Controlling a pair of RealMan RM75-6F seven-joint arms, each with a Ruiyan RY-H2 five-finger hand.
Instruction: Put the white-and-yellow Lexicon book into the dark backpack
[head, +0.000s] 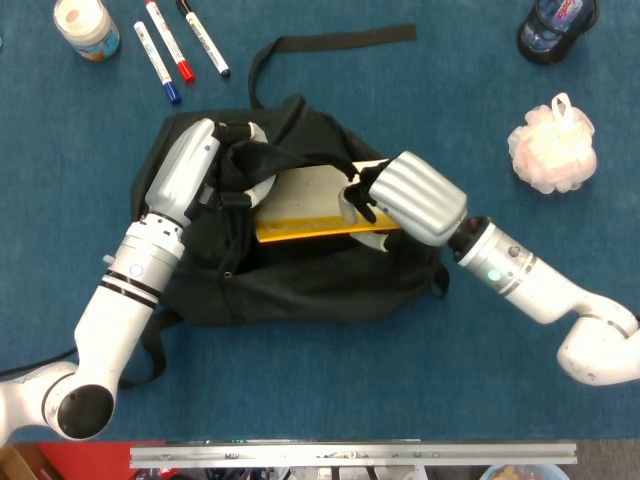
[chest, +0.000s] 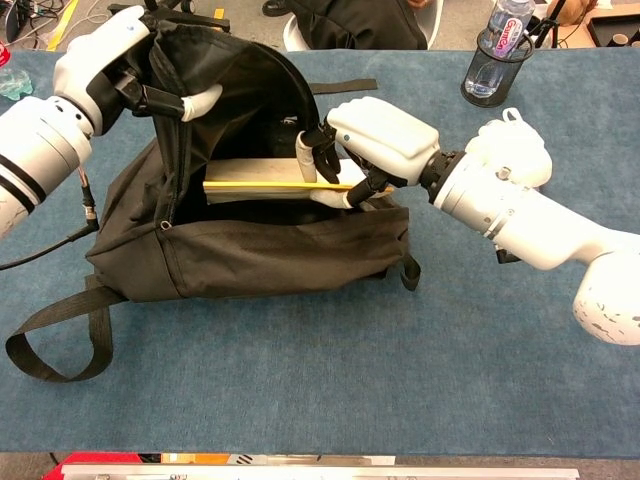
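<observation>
The dark backpack (head: 300, 280) (chest: 260, 250) lies on the blue table with its mouth held wide. My left hand (head: 215, 170) (chest: 125, 60) grips the upper flap and lifts it. The white-and-yellow book (head: 305, 205) (chest: 250, 180) lies nearly flat inside the opening, its yellow edge facing the front. My right hand (head: 400, 195) (chest: 365, 145) holds the book's right end, fingers wrapped over it at the bag's rim. The book's far part is hidden under the raised flap.
Three markers (head: 170, 45) and a white jar (head: 85, 25) lie at the back left. A pink mesh puff (head: 550, 145) (chest: 510, 150) sits at the right, with a bottle in a mesh cup (head: 555, 25) (chest: 495, 55) behind it. A backpack strap loop (chest: 50, 345) trails front left.
</observation>
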